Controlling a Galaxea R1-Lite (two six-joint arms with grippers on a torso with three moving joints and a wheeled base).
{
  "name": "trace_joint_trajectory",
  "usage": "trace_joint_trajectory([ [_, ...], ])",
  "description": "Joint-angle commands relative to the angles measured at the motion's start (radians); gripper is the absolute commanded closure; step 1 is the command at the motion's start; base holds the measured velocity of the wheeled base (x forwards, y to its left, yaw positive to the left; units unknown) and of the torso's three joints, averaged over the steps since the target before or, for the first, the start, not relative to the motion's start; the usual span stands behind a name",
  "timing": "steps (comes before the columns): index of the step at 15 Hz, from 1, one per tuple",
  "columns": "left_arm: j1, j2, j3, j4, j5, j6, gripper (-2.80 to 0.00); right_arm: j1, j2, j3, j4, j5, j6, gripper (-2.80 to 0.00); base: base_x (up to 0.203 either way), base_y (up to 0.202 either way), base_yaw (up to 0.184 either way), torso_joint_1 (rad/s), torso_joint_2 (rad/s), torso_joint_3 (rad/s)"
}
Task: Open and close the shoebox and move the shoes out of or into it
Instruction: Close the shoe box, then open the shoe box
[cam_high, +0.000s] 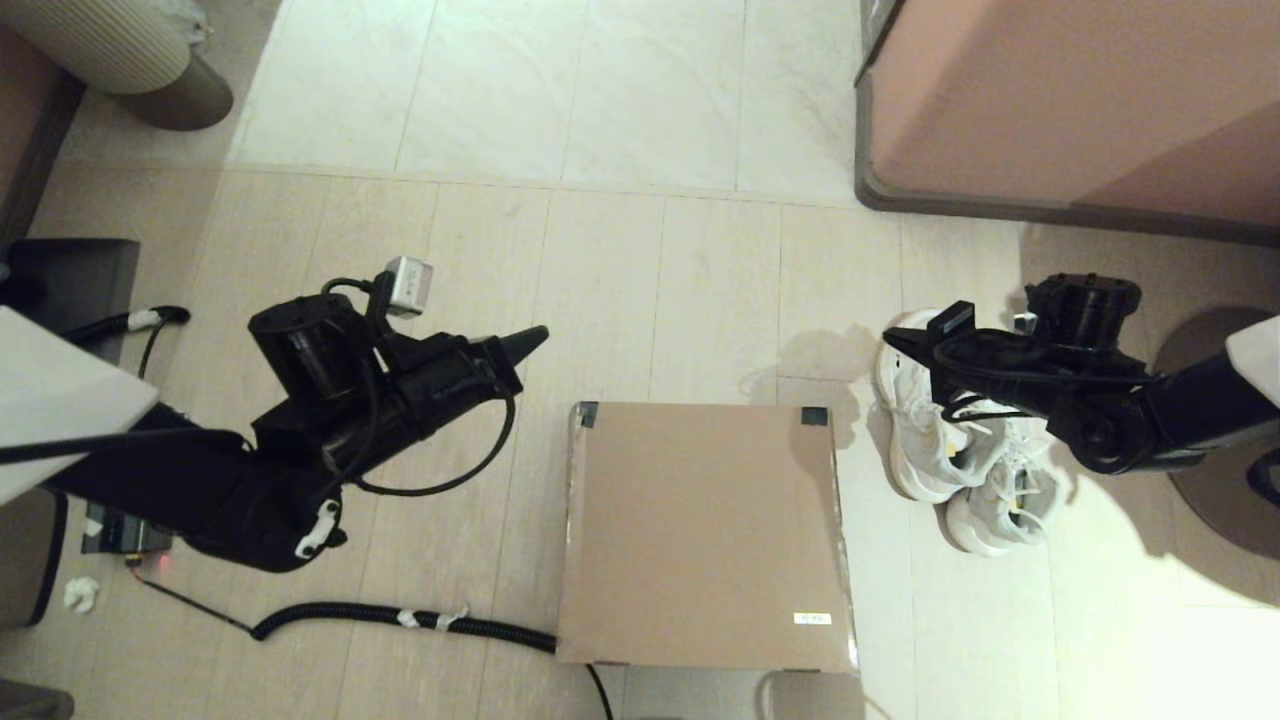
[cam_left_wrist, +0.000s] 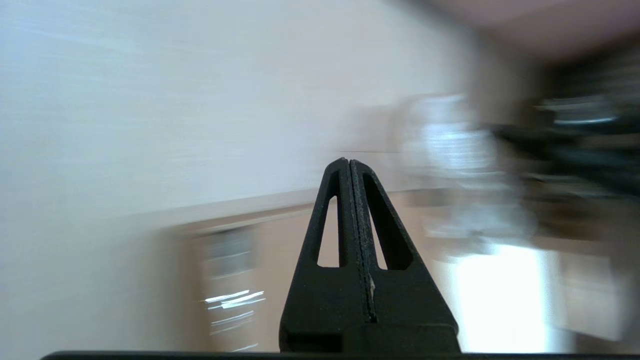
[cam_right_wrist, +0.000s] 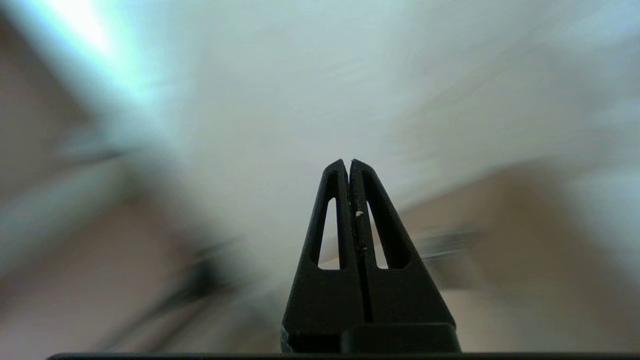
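The brown cardboard shoebox (cam_high: 705, 535) lies on the floor with its lid closed, black tape on its two far corners and a small white sticker near its front. The white sneakers (cam_high: 955, 445) stand side by side on the floor just right of the box. My left gripper (cam_high: 540, 337) is shut and empty, raised above the floor to the left of the box's far left corner; its tips (cam_left_wrist: 345, 161) are pressed together. My right gripper (cam_high: 890, 340) is shut and empty, hovering over the far end of the sneakers; the right wrist view shows the closed tips (cam_right_wrist: 349, 162).
A large pinkish-brown furniture block (cam_high: 1070, 100) fills the far right. A black corrugated hose (cam_high: 400, 615) runs along the floor to the box's near left corner. A round ribbed base (cam_high: 130, 60) stands far left. Bare floor lies beyond the box.
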Motion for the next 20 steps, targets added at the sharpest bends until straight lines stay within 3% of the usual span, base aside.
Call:
trace_joint_trajectory([
  [1,0.002,-0.023,0.07,-0.003,0.135,0.145,0.0,0.023,-0.063,0.005,0.226,-0.294,-0.322,0.0,0.0,0.0,0.0,0.0,0.0,0.0],
  [2,0.01,-0.025,0.133,-0.001,0.19,0.227,0.0,0.043,-0.112,0.029,0.313,-0.397,-0.456,0.0,0.0,0.0,0.0,0.0,0.0,0.0],
  [3,0.016,-0.022,0.197,0.0,0.233,0.28,0.0,0.055,-0.162,0.081,0.36,-0.436,-0.547,0.0,0.0,0.0,0.0,0.0,0.0,0.0],
  [5,0.021,-0.006,0.318,-0.007,0.272,0.316,0.0,0.086,-0.224,0.206,0.397,-0.469,-0.679,0.0,0.0,0.0,0.0,0.0,0.0,0.0],
  [7,0.017,0.034,0.413,-0.021,0.282,0.318,0.0,0.118,-0.238,0.307,0.397,-0.478,-0.714,0.0,0.0,0.0,0.0,0.0,0.0,0.0],
  [9,0.015,0.113,0.427,-0.028,0.287,0.318,0.0,0.168,-0.216,0.371,0.375,-0.478,-0.722,0.0,0.0,0.0,0.0,0.0,0.0,0.0],
  [16,0.007,0.383,0.07,-0.007,0.317,0.32,0.0,0.227,0.09,0.347,0.041,-0.51,-0.774,0.0,0.0,0.0,0.0,0.0,0.0,0.0],
  [20,-0.018,0.463,-0.065,0.064,0.332,0.32,0.0,0.229,0.139,0.334,-0.016,-0.52,-0.796,0.0,0.0,0.0,0.0,0.0,0.0,0.0],
])
